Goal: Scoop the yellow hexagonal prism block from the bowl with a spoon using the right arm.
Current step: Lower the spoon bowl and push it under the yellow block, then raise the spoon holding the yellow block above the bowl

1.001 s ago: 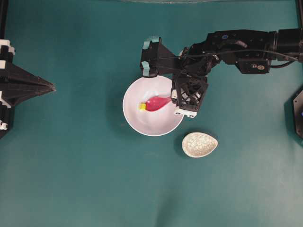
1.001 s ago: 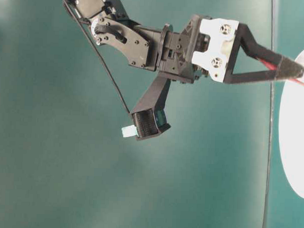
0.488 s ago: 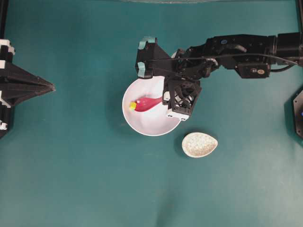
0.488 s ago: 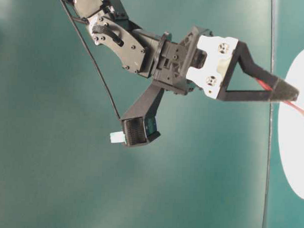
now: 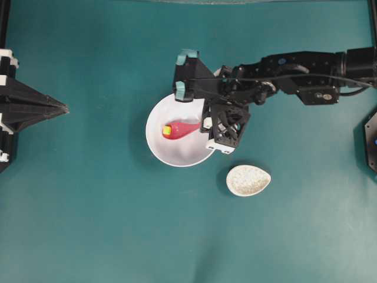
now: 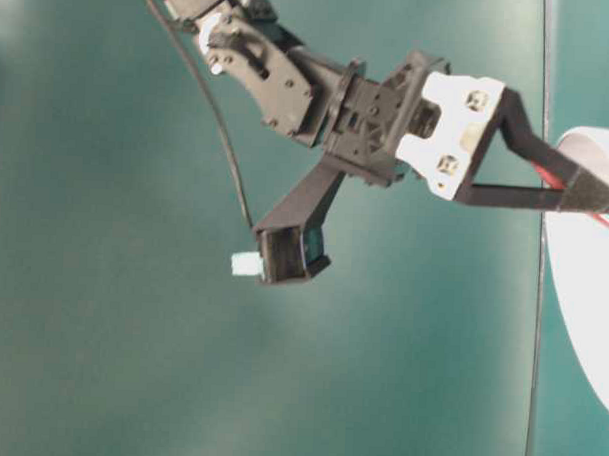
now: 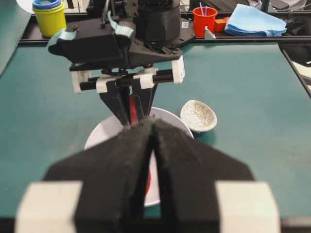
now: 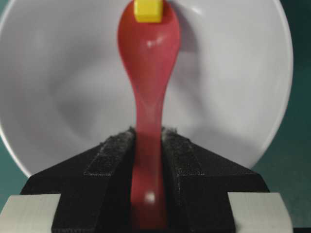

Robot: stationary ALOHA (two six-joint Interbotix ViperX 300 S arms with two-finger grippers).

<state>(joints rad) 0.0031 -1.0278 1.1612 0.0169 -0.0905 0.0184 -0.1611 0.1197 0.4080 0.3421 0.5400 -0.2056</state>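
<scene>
At the far left of the overhead view, the black left gripper [image 5: 59, 108] rests over the green table [image 5: 106, 224], its foam-padded jaws pressed together and holding nothing. Near centre, the large round white bowl [image 5: 171, 154] contains the scoop of the glossy pink-red spoon [image 5: 182, 129], with the tiny yellow hexagonal prism block [image 5: 167, 130] sitting at the scoop's tip. The teal-taped black right gripper [image 8: 148, 145] clamps narrowly on the spoon's handle above the bowl's right rim, and a speckled grey egg-shaped spoon rest [image 5: 248, 180] lies on the table just beyond, apart from the bowl.
</scene>
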